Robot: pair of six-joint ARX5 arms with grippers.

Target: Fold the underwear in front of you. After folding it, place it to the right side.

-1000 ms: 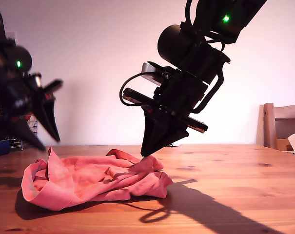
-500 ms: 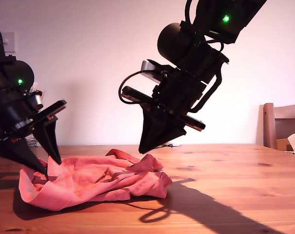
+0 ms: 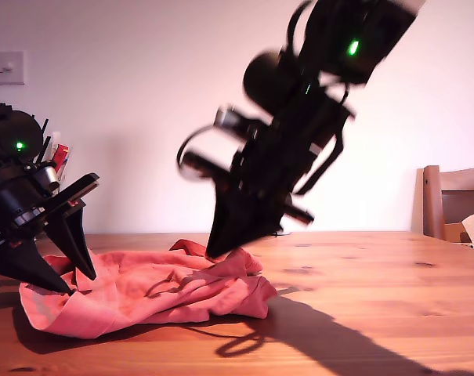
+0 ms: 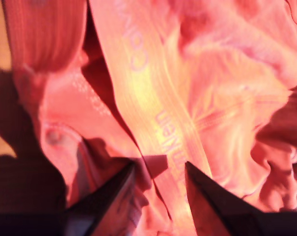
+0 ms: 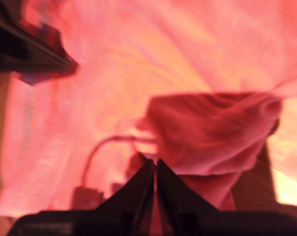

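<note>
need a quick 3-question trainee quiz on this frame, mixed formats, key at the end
1. True or false: my first gripper has its jaws open over the paler lettered waistband of the crumpled coral-red cloth underwear.
2. Multiple choice: my second gripper is (A) wide open, (B) shut, with its tips at the cloth, (C) out of view.
3. Fill in: the underwear lies on a brown ______ table.
Key: 1 true; 2 B; 3 wooden.
</note>
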